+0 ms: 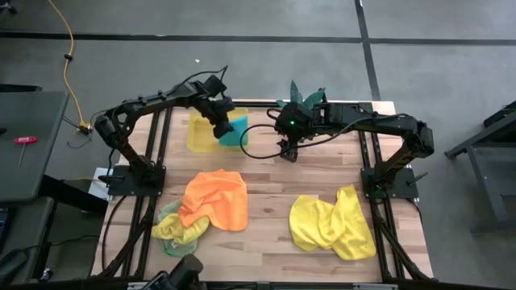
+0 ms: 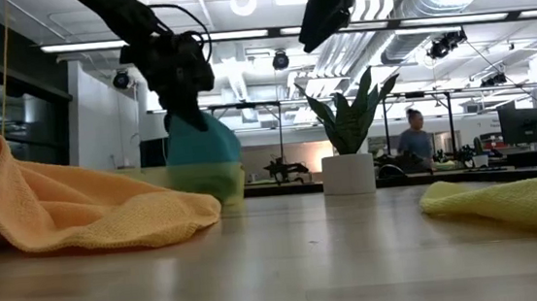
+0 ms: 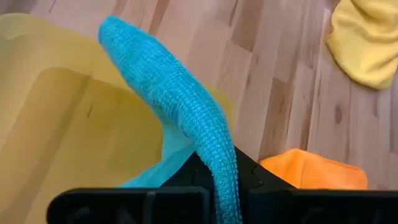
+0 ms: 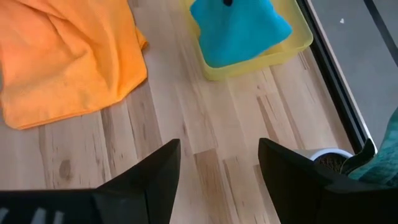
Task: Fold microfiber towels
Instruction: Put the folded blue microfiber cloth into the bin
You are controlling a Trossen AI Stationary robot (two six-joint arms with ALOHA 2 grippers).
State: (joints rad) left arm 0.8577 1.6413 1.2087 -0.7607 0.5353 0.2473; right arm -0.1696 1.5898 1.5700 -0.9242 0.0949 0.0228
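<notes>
Where the high view hides it, person [image 2: 414, 138] beyond plant [image 2: 349, 129], low view

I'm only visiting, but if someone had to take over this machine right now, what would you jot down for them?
Left gripper: shut on the teal towel, holding it over the yellow bin.
Right gripper: open, empty, above bare table near the plant.
Orange towel: crumpled, lying on a green towel.
Yellow towel: crumpled, front right.
Done: none looks folded.
Left: fold all the towels.
</notes>
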